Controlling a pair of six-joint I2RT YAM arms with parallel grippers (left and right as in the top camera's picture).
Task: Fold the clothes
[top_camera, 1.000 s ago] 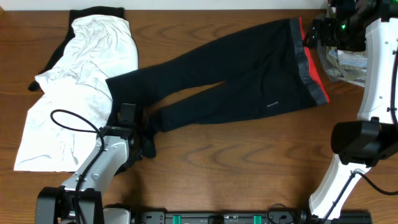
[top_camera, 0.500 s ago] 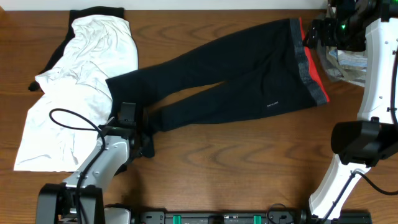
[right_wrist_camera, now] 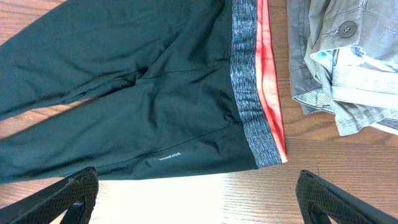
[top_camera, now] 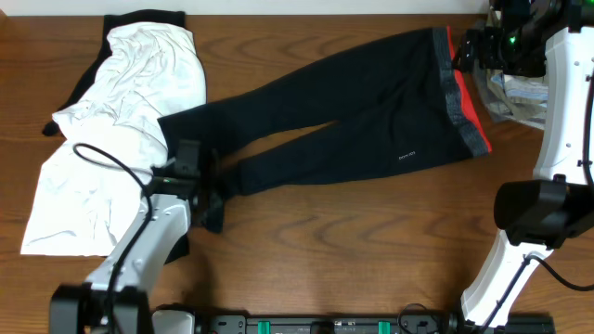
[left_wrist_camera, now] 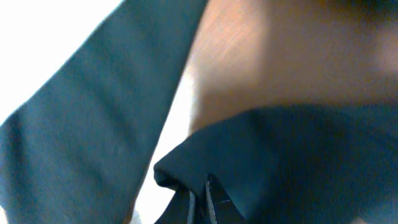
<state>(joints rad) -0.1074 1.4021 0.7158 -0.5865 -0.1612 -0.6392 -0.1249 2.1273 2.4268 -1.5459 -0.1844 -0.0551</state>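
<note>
One pants cuff (left_wrist_camera: 261,149) pinched in left claw (left_wrist_camera: 199,200).

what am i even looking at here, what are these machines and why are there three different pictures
These are two robot arms at a wooden table, each ending in a two-finger claw. The wide picture comes from a camera above the table. The other two come from cameras on the arms' wrists, looking past their own fingers. On the table lie long black pants spread out, a crumpled white garment near the left arm, and beige-grey clothes past the waistband. The left claw is shut, pinching one leg end of the pants. The right claw hangs wide open above the waistband, holding nothing.
</note>
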